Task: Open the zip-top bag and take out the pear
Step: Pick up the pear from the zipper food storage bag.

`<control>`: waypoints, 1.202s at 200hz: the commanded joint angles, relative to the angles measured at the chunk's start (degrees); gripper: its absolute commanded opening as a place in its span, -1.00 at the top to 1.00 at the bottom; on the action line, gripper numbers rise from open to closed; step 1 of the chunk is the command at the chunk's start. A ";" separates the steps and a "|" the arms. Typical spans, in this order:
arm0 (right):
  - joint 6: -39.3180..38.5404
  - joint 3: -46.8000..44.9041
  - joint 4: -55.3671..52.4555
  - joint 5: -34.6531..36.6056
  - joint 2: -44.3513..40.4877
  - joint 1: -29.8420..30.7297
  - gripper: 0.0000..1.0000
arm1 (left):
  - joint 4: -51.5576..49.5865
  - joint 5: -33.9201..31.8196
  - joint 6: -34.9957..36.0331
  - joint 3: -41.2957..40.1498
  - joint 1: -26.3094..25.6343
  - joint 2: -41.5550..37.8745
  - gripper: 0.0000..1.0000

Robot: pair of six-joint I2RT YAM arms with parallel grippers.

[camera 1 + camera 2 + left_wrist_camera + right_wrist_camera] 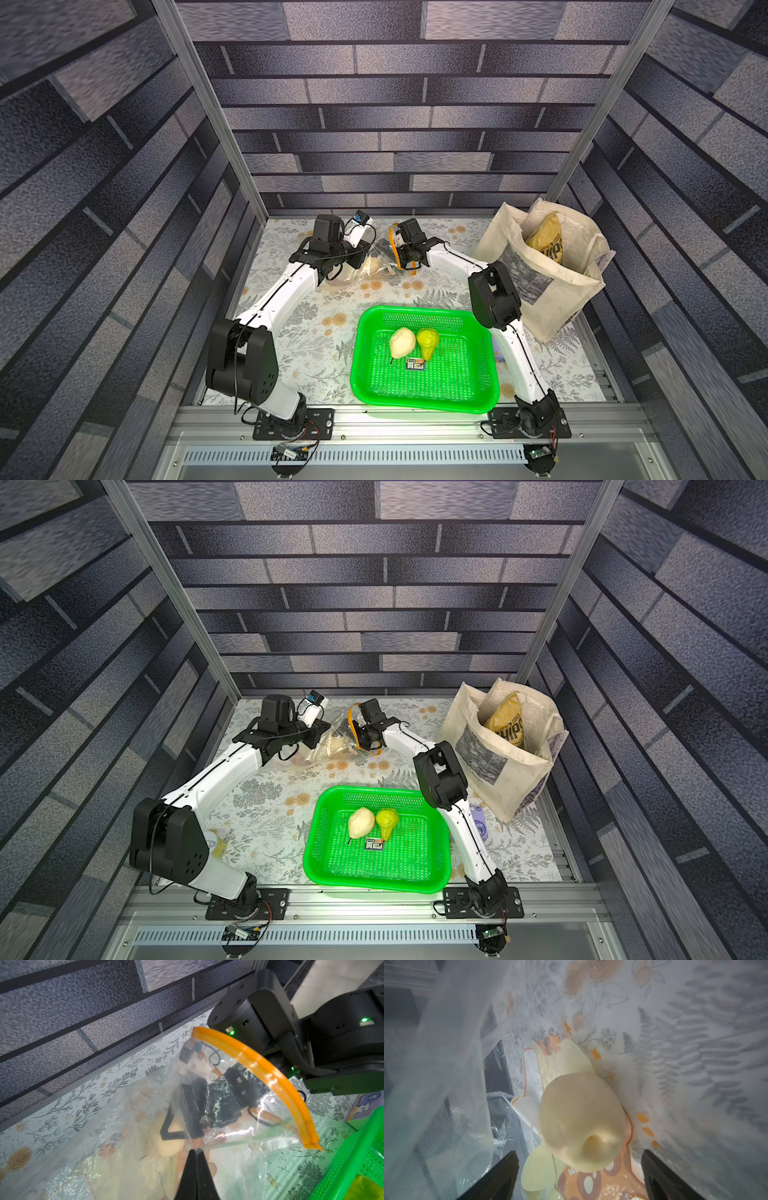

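The clear zip-top bag (380, 262) lies at the far middle of the table, its orange zip strip (259, 1068) curving wide apart at the mouth. My left gripper (195, 1150) is shut, pinching a fold of the bag's plastic. My right gripper (579, 1151) reaches in through the mouth, fingers (506, 1167) spread open. A pale cream pear (581, 1122) lies inside the bag, its near end just between those open fingers; no contact shows. In the left wrist view the right gripper's fingers (172, 1134) show through the plastic next to the pear (168, 1147).
A green basket (415, 309) at the front middle holds a pale fruit (402, 341), a yellow-green pear-shaped fruit (428, 340) and a small tag. A cream tote bag (540, 286) with a chips packet (548, 241) stands at the back right. A small bluish box (480, 820) lies behind the right arm.
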 commanded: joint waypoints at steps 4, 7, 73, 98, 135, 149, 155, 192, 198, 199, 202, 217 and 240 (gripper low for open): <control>1.18 2.90 -1.32 0.89 2.83 0.72 -0.86 | 1.15 2.29 -0.37 0.14 -0.38 -2.55 0.99; 1.16 3.10 -1.29 0.83 2.97 0.79 -0.86 | 1.08 2.36 -0.43 0.14 -0.39 -2.55 0.99; 1.79 1.73 3.85 0.80 3.64 1.33 -0.48 | 1.25 2.84 -0.44 0.05 -0.60 -2.70 0.99; -0.17 -1.62 7.06 3.14 0.57 1.33 -0.33 | 1.25 1.84 -0.36 -0.12 -0.55 -2.64 0.99; -0.93 -4.45 10.55 2.34 -2.11 1.34 -0.16 | 0.94 -1.37 -0.29 -0.08 -0.74 -1.91 1.00; -1.49 -6.52 11.60 3.03 -3.84 1.33 -0.21 | 0.62 -3.09 -0.35 0.10 -0.76 -1.51 1.00; -1.94 -7.30 11.97 3.50 -4.47 1.35 -0.30 | 0.40 -3.44 -0.36 0.22 -0.76 -1.34 1.00; -1.73 -7.34 11.88 5.16 -4.34 1.17 -0.84 | 0.88 -2.38 -0.31 -0.20 -1.11 -1.67 1.00; -1.09 -7.10 12.16 5.48 -3.99 1.15 -0.85 | 0.94 -2.20 -0.21 -0.21 -1.21 -1.68 1.00; -0.99 -7.03 12.20 5.53 -3.93 1.15 -0.86 | 0.88 -2.15 -0.19 -0.21 -1.24 -1.68 1.00; -0.71 -6.86 12.32 5.81 -3.69 1.12 -0.86 | 0.90 -2.03 -0.07 -0.21 -1.34 -1.70 1.00; 0.79 -5.32 12.28 7.00 -2.49 1.19 -0.87 | 0.83 -1.00 0.11 -0.30 -1.53 -1.81 1.00; 2.85 -2.07 10.87 8.80 0.09 1.19 -0.88 | 1.19 0.19 0.26 -0.58 -1.70 -1.95 1.00</control>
